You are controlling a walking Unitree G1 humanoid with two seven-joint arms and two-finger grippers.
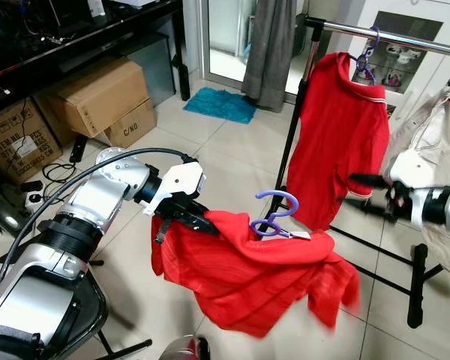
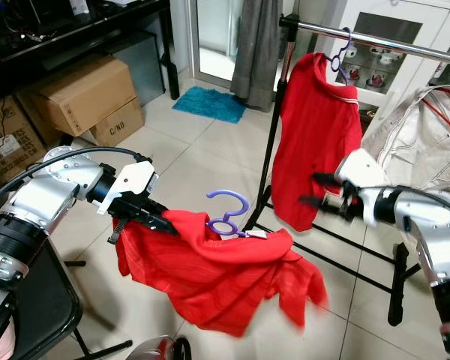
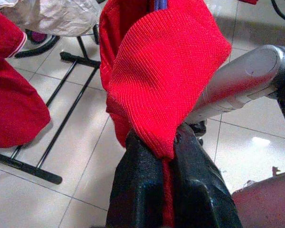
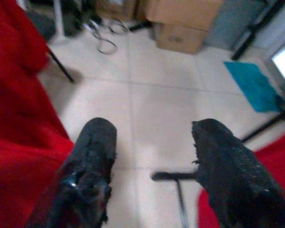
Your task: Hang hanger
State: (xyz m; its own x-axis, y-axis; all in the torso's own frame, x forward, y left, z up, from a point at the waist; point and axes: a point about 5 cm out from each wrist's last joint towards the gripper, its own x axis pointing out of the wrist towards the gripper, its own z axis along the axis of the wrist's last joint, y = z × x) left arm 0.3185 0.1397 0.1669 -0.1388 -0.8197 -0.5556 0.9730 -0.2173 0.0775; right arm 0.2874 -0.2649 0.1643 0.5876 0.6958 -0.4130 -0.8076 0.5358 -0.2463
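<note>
Two red shirts in view: one hangs on the rail (image 1: 405,35) by a purple hanger (image 1: 365,54), the other, the loose shirt (image 1: 247,277), is held up over the tiled floor (image 1: 232,150) by the left tool (image 1: 199,219). Left tool is clamped tight on a fold of that shirt's edge; wrist view shows the cloth (image 3: 168,90) pinched between the two black fingers (image 3: 137,190), no gap. The task's hanger (image 1: 276,214), also purple, sits in the loose shirt's neck w/ its hook sticking up, a white tag just beside it; it's below and left of the rail, near the rack's upright post (image 1: 296,120), not touching it. Shirt sags down to the right, lower hem blurred. Right tool (image 1: 369,195) is out at the robot's right, beside the hung shirt (image 1: 337,142), fingers spread wide apart and holding nothing; right wrist view shows both fingers (image 4: 92,156) w/ bare tile between them and red cloth at either side. A pale cloth bag stands beyond the rack. Cardboard boxes (image 1: 97,97) stand under a dark counter (image 1: 75,37) at back left, a blue mat (image 1: 219,103) by the door, grey curtain (image 1: 271,45) above it.
</note>
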